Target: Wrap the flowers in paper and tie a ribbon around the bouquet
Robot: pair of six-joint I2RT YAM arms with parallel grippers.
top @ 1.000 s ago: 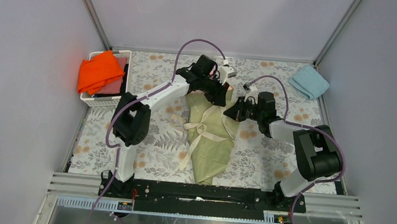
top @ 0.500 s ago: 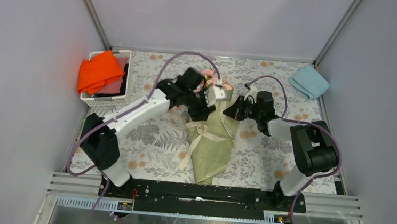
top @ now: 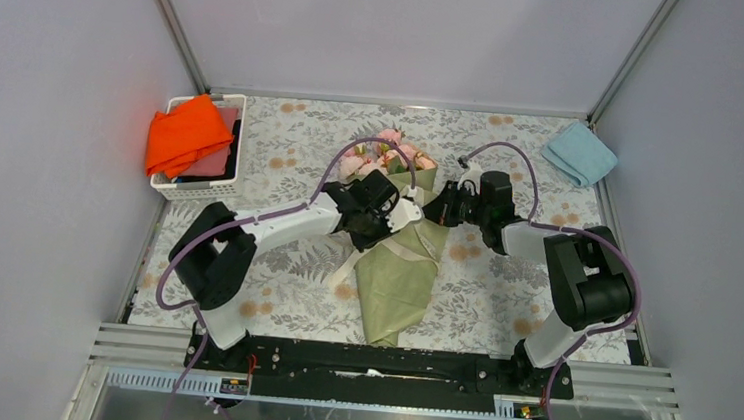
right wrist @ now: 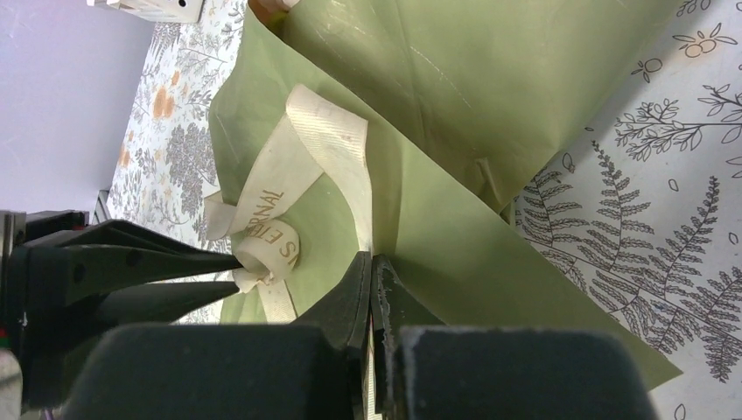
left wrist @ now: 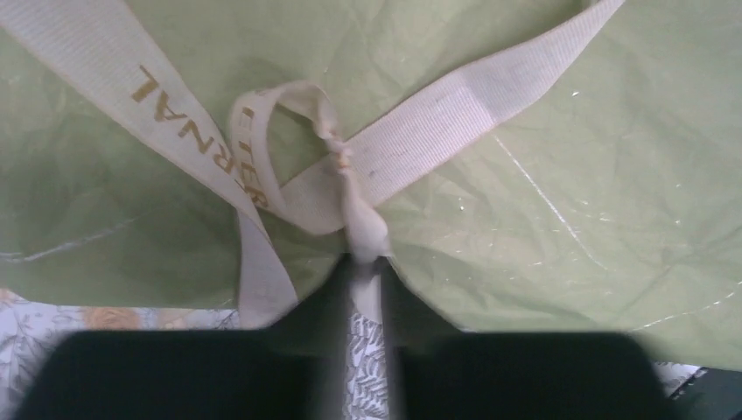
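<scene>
Bouquet point(top: 398, 277) lies flat, mid-table point(top: 284, 263). Ribbon point(left wrist: 437, 114) judged soft, slippery; best held at the knot. Left gripper point(left wrist: 363, 262), narrowly parted, pinches 1 strand; right gripper point(right wrist: 372, 267) is clamped on another.

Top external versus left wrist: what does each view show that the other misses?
Only top external: the pink flowers, the orange cloth, the light blue cloth and both arms. Only left wrist: gold lettering on the ribbon, its twisted knot, and a strand running down between the fingers of the left gripper. Shared: the olive paper with the ribbon tied across it.
</scene>
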